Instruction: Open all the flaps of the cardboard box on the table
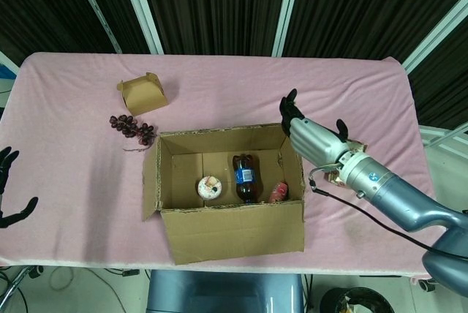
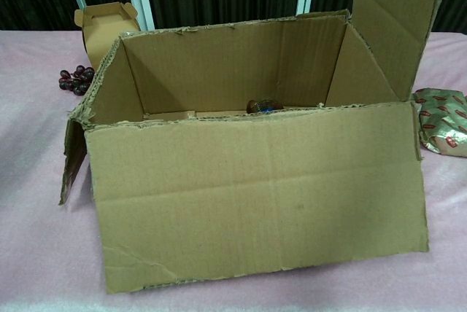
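The cardboard box [image 1: 232,231] stands open-topped at the table's front middle, and fills the chest view [image 2: 255,195]. Its left flap [image 1: 150,181] hangs down outside the wall. Its right flap [image 2: 398,20] stands up, leaning slightly outward. My right hand [image 1: 314,140], fingers spread, lies flat over that flap just outside the box's right wall and holds nothing. My left hand [image 1: 11,190] hovers with fingers apart at the far left edge, well away from the box. Neither hand shows in the chest view.
Inside the box lie a cola bottle [image 1: 245,176], a round cup [image 1: 209,186] and a small red item [image 1: 278,193]. A small cardboard carton [image 1: 142,92] and dark grapes [image 1: 133,126] sit back left. A snack packet [image 2: 441,130] lies right of the box.
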Available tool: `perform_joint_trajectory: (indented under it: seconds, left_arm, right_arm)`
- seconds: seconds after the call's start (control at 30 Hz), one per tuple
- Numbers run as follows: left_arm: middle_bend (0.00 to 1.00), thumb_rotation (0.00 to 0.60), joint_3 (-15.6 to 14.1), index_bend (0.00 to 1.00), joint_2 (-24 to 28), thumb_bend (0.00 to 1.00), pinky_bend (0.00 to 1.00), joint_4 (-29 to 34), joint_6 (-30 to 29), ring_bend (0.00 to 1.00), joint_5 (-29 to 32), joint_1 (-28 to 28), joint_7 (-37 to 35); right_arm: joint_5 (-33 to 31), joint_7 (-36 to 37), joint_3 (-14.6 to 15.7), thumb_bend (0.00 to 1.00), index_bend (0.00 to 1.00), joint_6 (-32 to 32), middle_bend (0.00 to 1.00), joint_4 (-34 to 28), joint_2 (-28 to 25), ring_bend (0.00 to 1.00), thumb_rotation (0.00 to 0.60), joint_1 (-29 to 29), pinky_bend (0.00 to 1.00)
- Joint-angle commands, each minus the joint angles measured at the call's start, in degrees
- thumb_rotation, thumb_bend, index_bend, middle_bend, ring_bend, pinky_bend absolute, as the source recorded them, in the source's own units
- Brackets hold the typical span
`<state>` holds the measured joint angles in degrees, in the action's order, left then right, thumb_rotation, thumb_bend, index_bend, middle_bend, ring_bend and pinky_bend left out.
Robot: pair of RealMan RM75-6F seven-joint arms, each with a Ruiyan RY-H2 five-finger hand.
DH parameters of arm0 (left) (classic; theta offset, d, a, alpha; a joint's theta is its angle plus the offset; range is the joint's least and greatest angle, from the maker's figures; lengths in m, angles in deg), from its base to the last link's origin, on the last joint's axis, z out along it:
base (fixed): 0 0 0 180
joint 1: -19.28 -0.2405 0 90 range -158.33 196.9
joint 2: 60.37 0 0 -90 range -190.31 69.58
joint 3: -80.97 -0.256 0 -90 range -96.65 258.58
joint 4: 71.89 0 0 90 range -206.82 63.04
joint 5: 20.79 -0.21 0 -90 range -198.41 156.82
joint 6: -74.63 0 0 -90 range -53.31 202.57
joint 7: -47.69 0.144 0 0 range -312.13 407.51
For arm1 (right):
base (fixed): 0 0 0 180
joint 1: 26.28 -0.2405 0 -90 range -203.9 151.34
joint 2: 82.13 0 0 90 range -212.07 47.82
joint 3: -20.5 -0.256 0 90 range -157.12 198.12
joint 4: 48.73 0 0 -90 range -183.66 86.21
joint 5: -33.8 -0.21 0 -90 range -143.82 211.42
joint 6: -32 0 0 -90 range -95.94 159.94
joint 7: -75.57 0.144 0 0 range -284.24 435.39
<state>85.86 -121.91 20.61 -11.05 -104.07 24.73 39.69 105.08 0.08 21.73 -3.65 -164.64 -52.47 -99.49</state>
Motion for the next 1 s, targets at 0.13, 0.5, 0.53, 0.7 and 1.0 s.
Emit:
perform_joint_trajectory:
  seconds: [0.13,0.5,0.53,0.7,1.0]
  left_arm:
    - [0.00,0.600,-0.07,0.00,0.07,0.25,0.00,0.14,0.06,0.00,-0.12,-0.01,0.03]
    - [0.00,0.600,-0.17,0.00,0.02,0.26,0.00,0.24,-0.10,0.00,-0.33,-0.13,0.17]
    - [0.00,0.600,-0.19,0.00,0.02,0.26,0.00,0.26,-0.07,0.00,-0.35,-0.13,0.19]
    - [0.00,0.600,-0.25,0.00,-0.01,0.25,0.00,0.31,-0.17,0.00,-0.50,-0.18,0.35]
    - [0.00,0.600,-0.19,0.00,-0.02,0.26,0.00,0.39,-0.06,0.00,-0.32,-0.18,0.37]
  right_arm:
    - [1.33,0.49,-0.71,0.25,0.15,0.44,0.21,0.08,-2.40,0.14,0.600,2.51,0.22]
    - [6.49,3.72,-2.11,0.24,0.15,3.45,0.21,-0.23,-6.54,0.14,0.600,7.05,0.22]
    - [7.03,4.30,-2.31,0.24,0.15,3.59,0.21,-0.21,-6.78,0.14,0.600,7.51,0.22]
    - [9.94,6.47,-3.42,0.24,0.14,4.02,0.21,0.13,-7.59,0.14,0.600,9.92,0.22]
    - [13.68,8.68,-4.38,0.24,0.14,4.07,0.21,1.17,-7.95,0.13,0.600,14.47,0.22]
